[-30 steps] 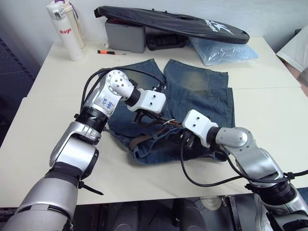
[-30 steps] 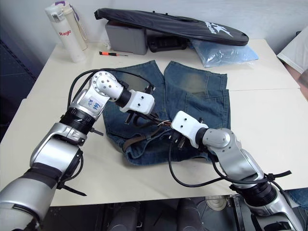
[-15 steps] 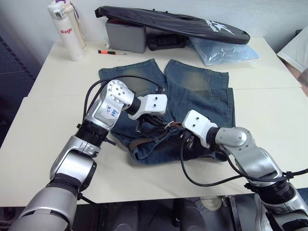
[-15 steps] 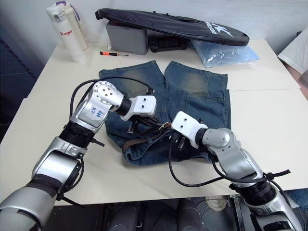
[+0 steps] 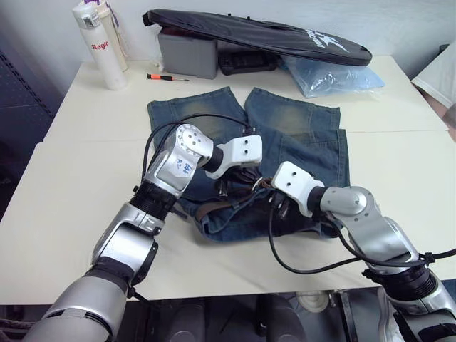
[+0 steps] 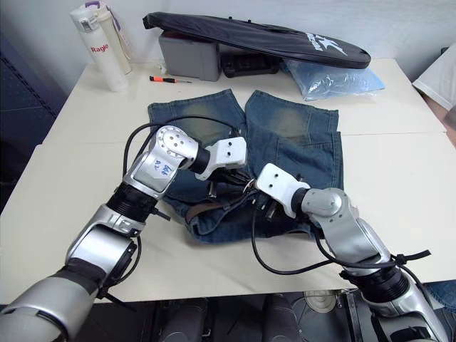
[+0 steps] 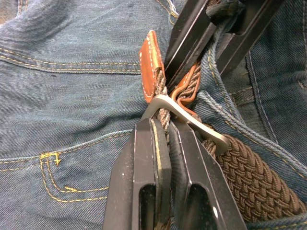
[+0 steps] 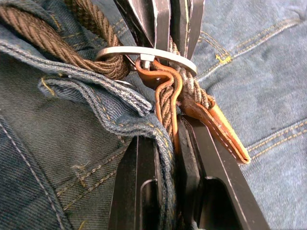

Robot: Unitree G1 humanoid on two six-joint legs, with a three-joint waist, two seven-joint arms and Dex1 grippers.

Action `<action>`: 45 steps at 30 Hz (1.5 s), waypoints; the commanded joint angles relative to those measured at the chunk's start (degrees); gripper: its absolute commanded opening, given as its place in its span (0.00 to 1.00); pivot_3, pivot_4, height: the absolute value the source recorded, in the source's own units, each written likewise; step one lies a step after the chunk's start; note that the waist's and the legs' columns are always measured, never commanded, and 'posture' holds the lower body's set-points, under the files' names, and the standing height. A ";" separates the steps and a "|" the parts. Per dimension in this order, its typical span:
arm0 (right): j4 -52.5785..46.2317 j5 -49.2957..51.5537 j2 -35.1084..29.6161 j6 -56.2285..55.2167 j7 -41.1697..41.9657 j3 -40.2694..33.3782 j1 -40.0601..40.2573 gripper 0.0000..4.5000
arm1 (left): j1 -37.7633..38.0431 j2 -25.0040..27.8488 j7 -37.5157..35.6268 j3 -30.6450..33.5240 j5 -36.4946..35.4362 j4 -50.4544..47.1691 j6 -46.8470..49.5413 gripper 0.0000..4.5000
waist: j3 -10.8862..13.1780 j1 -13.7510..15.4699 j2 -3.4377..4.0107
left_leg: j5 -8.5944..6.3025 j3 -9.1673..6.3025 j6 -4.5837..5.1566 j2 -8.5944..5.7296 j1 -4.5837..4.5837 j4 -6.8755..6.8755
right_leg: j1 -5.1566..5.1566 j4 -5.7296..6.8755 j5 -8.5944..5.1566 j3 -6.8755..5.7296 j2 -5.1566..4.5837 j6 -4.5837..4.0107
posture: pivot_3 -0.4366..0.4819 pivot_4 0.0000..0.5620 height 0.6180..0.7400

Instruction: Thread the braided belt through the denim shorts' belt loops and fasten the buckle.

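Faded blue denim shorts [image 5: 299, 135] with yellowish patches lie flat on the pale counter [image 5: 85, 185], legs pointing away, waistband bunched at the near edge. The dark brown braided belt [image 7: 249, 177] runs along that waistband; a stretch of it shows beside the left forearm [image 5: 214, 208], partly under folded denim, so it looks at least partly threaded, though no single blue denim belt loop can be picked out for certain. Both grippers meet at the waistband's middle. Left gripper [image 7: 163, 125] is closed to a narrow slit on the braid just at the curved silver metal buckle [image 7: 189, 120]. Right gripper [image 8: 173, 125] is likewise pinched nearly shut on the braided strap along with an edge of the waistband denim, just below the tan leather tip [image 8: 218, 129]. The strap passes through the buckle frame, and the tan tip stands clear on the far side. Whether the prong has seated in the weave cannot be told. Judgement: threading largely done, fastening under way; what remains is drawing the strap snug, setting the prong, and tucking the tip flat. At the counter's far edge, well apart: white bottle [image 5: 100, 46], grey box [image 5: 187, 53] beneath a long black bag [image 5: 263, 34].
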 commanded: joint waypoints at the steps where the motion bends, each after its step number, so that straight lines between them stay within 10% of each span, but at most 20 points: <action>1: -4.43 2.51 2.30 -2.22 1.84 1.58 -1.34 0.02 | -2.37 -5.69 0.35 -0.62 -3.89 -2.52 -1.44 0.00 | 0.00 -0.05 0.00 | 0.00 0.00 0.00 0.00 0.00 0.00 | 0.00 0.00 0.00 0.00 0.00 0.00 | 0.48 0.27 1.00; 3: -5.33 5.34 4.65 -0.46 1.50 -0.97 -0.87 0.02 | -1.96 -6.03 0.28 -0.08 -4.63 -3.16 -0.24 0.00 | 0.00 0.03 0.00 | 0.00 0.00 0.00 0.00 0.00 0.00 | -0.01 0.00 0.00 0.00 0.00 0.00 | 0.48 0.27 1.00; 14: -13.29 19.60 -2.96 13.34 13.03 -9.98 -0.95 1.00 | 1.22 -4.87 0.20 0.37 -4.60 -6.42 2.04 0.00 | 0.00 0.17 0.00 | 0.00 -0.02 0.00 0.00 -0.01 -0.01 | 0.00 -0.02 0.00 0.00 0.00 0.00 | 0.48 0.27 1.00; 30: -9.46 29.01 -15.49 20.29 14.06 -16.43 -5.08 1.00 | 1.63 -3.55 1.28 -1.72 -5.37 -6.67 1.62 0.00 | 0.00 0.23 0.00 | -0.02 -0.01 0.03 -0.02 -0.01 0.01 | 0.02 -0.04 0.00 0.01 -0.03 0.00 | 0.48 0.27 1.00; 45: 4.70 16.17 -21.24 -5.81 16.90 -9.55 -6.40 1.00 | 1.08 -3.63 1.78 -1.95 -5.78 -6.64 1.42 0.00 | 0.00 0.07 0.00 | -0.02 0.03 0.03 -0.02 -0.01 -0.01 | -0.01 -0.06 0.01 0.03 -0.04 0.02 | 0.48 0.27 1.00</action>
